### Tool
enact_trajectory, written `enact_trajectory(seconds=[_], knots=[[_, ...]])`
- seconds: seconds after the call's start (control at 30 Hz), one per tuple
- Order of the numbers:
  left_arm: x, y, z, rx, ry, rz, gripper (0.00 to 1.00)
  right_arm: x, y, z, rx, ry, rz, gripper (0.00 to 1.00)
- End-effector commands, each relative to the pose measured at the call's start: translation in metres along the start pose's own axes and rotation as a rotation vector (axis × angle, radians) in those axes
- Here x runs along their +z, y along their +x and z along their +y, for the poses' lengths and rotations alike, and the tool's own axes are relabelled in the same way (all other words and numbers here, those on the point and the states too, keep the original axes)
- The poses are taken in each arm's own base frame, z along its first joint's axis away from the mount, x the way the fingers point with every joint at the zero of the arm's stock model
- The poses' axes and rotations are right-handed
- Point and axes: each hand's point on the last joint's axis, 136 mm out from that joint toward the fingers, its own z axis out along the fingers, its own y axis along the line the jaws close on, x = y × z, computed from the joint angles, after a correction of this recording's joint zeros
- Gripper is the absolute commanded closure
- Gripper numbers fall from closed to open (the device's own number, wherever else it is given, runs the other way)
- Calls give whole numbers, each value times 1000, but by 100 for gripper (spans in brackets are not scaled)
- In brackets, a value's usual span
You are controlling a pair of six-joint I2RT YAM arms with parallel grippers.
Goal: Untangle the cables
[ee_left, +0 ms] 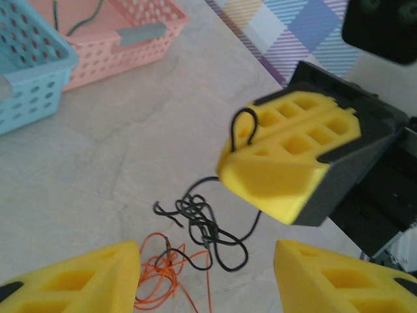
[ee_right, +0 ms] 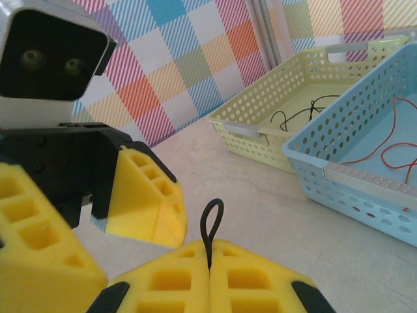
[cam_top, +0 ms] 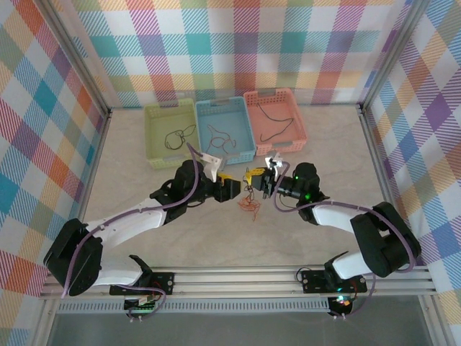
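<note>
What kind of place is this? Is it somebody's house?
Probably not a house; it looks like a robot practice booth. The left arm and right arm are bolted to a metal rail, checked cloth walls close in the table, and tangled cables lie on it.
</note>
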Motion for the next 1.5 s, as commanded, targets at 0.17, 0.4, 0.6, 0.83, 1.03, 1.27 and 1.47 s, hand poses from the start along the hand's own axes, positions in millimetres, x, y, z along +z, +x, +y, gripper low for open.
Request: enact_trajectory(seconds=[0.17,0.4,0.6,0.83,1.03,1.27,1.47], knots=[[6,-8,-13,43,34,4,42,-2,-14,17,27,-100,-40,100],[8,-7,-6,27,-2,-9,38,3,-17,27,88,-188,-33,100],[1,-12,4,22,-68,-51,34,12,-13,36,118,-247,-6,100],[4,-9,6,25,-70,-41,36,15,-19,43,161,-306,-31,100],[-2,-14,-11,47,13,-67,46,16,-28,45,182,-309,-49,100],[-16,-22,-11,46,4,-150,63,14,-52,47,217,-263,-62,100],[-28,-29,-21,51,40,-197,44,9,-65,54,205,-245,-59,100]])
